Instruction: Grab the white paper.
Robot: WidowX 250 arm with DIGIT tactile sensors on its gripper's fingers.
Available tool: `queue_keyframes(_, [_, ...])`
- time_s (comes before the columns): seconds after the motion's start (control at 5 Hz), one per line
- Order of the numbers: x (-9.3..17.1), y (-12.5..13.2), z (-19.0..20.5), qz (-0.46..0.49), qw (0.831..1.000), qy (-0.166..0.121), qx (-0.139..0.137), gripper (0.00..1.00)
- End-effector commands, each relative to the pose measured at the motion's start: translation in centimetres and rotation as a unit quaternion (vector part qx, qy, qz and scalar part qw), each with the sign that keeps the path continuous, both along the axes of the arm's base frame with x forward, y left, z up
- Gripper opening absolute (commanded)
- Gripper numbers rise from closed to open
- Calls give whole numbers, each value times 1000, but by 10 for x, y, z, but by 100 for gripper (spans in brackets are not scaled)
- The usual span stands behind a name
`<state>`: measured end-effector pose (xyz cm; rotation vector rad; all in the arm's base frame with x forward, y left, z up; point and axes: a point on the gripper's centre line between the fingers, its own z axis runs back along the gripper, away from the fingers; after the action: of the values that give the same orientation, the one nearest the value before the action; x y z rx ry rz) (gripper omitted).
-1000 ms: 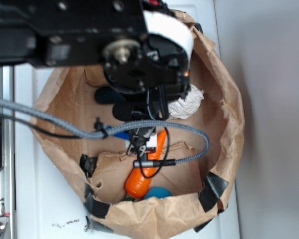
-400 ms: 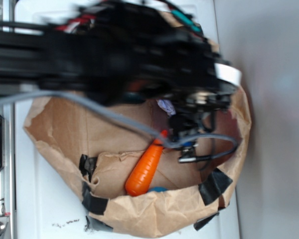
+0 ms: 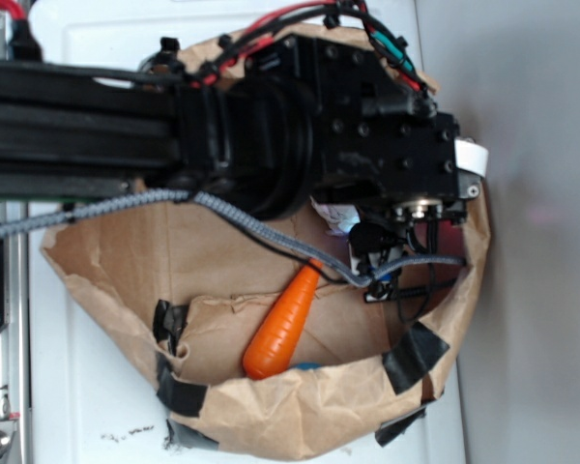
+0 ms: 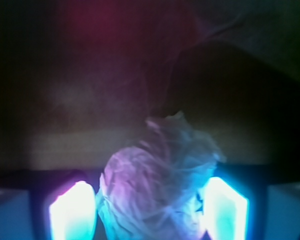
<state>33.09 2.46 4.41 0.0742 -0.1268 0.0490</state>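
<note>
Clearly the grasp step: low in the wrist frame, the white paper (image 4: pixel 157 187) sits between the 2 glowing fingers (image 4: pixel 72 212) of the gripper (image 4: pixel 149 212), apparently pinched; next, lift clear of the brown paper bag (image 3: pixel 300 411)

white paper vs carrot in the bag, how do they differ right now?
Colour: the white paper is off-white; the carrot is orange.
Surface: the paper is a crumpled, wrinkly wad; the carrot is smooth and tapered.
Position: the paper sits between the end effector fingers in the wrist view; the carrot lies free, apart from them.
Visibility: the arm mostly hides the paper in the exterior view; the carrot shows nearly whole.
Both are inside the brown paper bag.
</note>
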Motion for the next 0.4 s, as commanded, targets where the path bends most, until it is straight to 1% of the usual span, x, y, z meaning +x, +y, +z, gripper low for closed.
queue_keyframes(0.0, [2, -2, 8, -4, 999, -38, 20, 0])
queue_keyframes(0.2, [-2, 0, 20, 5, 999, -44, 11, 0])
